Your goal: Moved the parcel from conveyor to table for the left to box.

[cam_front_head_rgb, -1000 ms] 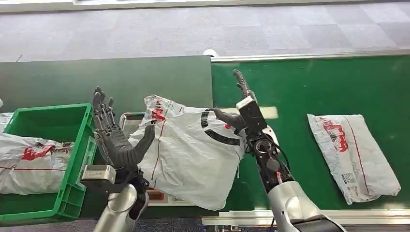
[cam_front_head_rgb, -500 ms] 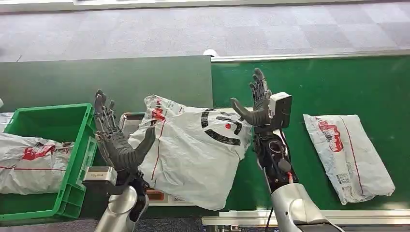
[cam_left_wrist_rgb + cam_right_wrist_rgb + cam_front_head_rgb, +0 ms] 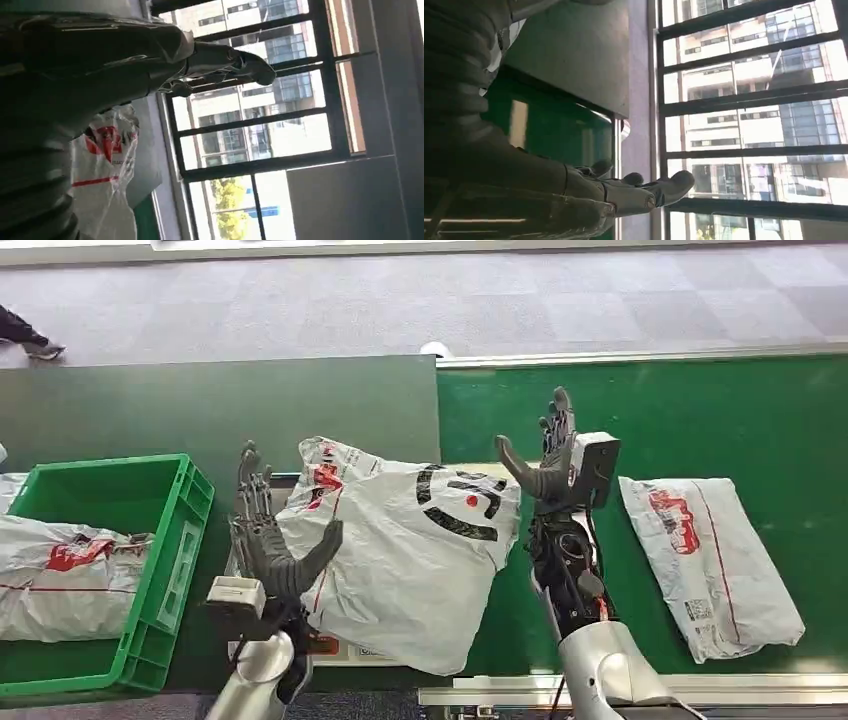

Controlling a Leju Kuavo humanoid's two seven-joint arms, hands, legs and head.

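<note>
A big white parcel (image 3: 400, 550) with red and black print lies on the dark table (image 3: 200, 405), its right part over the green conveyor (image 3: 700, 420). My left hand (image 3: 270, 535) stands open at the parcel's left edge, fingers pointing up, its thumb against the bag. My right hand (image 3: 550, 455) is raised and open at the parcel's right edge, over the belt, holding nothing. The left wrist view has the parcel (image 3: 105, 165) beside my left hand (image 3: 220, 62). In the right wrist view my right hand (image 3: 634, 192) is spread above the belt (image 3: 549, 125).
A second white parcel (image 3: 710, 560) lies on the belt to the right. A green crate (image 3: 170, 560) at the left holds another parcel (image 3: 60, 570). A scale (image 3: 320, 645) sits partly under the big parcel. A person's shoe (image 3: 25, 330) shows at the far left floor.
My right hand came off the parcel, turned and moved to its right. My left hand shifted right, against the parcel. The belt parcel drifted left. A shoe appeared at the top left.
</note>
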